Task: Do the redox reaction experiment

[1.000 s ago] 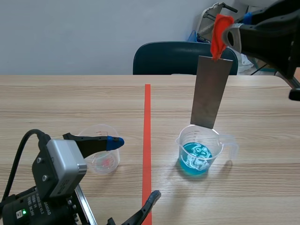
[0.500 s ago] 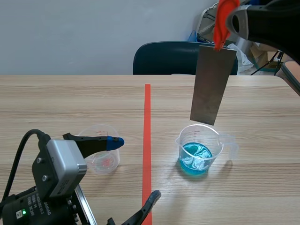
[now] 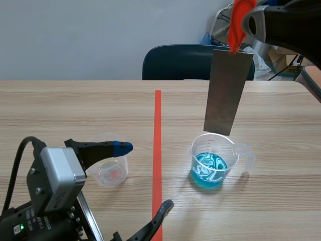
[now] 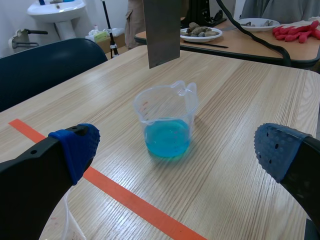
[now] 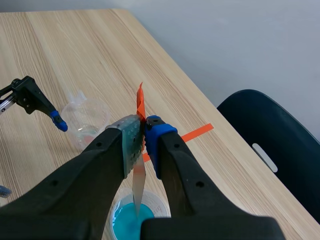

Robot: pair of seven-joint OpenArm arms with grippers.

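1. At 3 o'clock of the orange-red tape line [image 3: 158, 125] on the pale wooden table [image 3: 75, 105] stands the clear plastic beaker [image 3: 212, 148], with its handle toward 3 o'clock. Its lower part holds blue liquid [image 3: 210, 173] marbled with pale swirls.
2. At 12 o'clock above the beaker hangs the grey rectangular metal strip [image 3: 226, 93], nearly upright. Its lower edge is over the beaker's mouth and clear of the liquid.
3. Raised at the scene's 2 o'clock, the right gripper [image 5: 144, 134] is clamped on an orange-red tape tab [image 3: 236, 22] above the strip's top edge. The tab sticks up between its pads.
4. Low at 7 o'clock, the left gripper [image 3: 144, 176] has its fingers spread wide and holds nothing. One blue-tipped finger reaches above the small clear plastic cup [image 3: 111, 170].
5. The small cup sits at 9 o'clock of the tape line, well apart from the beaker, with a faint reddish trace on its bottom.
6. A dark blue chair [image 3: 185, 63] stands at 12 o'clock, beyond the table's far edge.
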